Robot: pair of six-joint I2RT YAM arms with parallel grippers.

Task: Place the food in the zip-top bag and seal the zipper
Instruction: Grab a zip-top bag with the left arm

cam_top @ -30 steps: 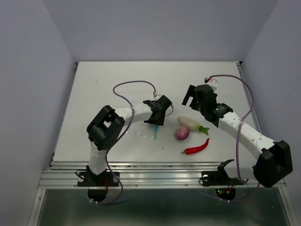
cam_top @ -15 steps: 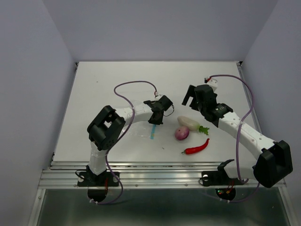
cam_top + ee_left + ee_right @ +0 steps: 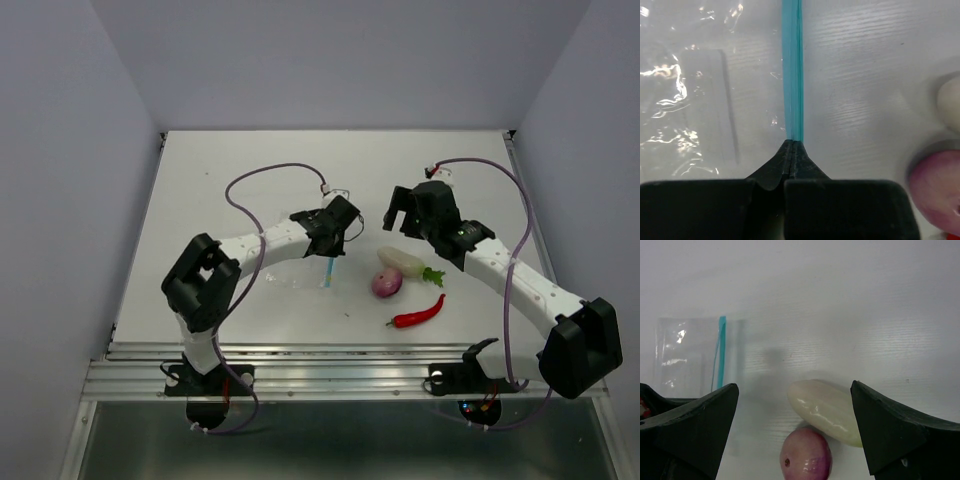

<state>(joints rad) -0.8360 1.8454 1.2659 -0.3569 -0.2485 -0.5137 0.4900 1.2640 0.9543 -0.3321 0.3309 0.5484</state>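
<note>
Blue zipper (image 3: 792, 70) was pinched partway along by the left gripper (image 3: 792, 150), jaws fully closed on the strip. The zip-top bag (image 3: 695, 105) lay flat on the table (image 3: 220, 190), with the radish (image 3: 827, 410), onion (image 3: 806, 460) and chili (image 3: 418, 313) just beside it, none inside. The right gripper (image 3: 398, 214) hung wide open over the radish, holding nothing. Likely risk: the pinch clamped both zipper lips, so lifting would keep the mouth closed, or the slick film would slip free.
</note>
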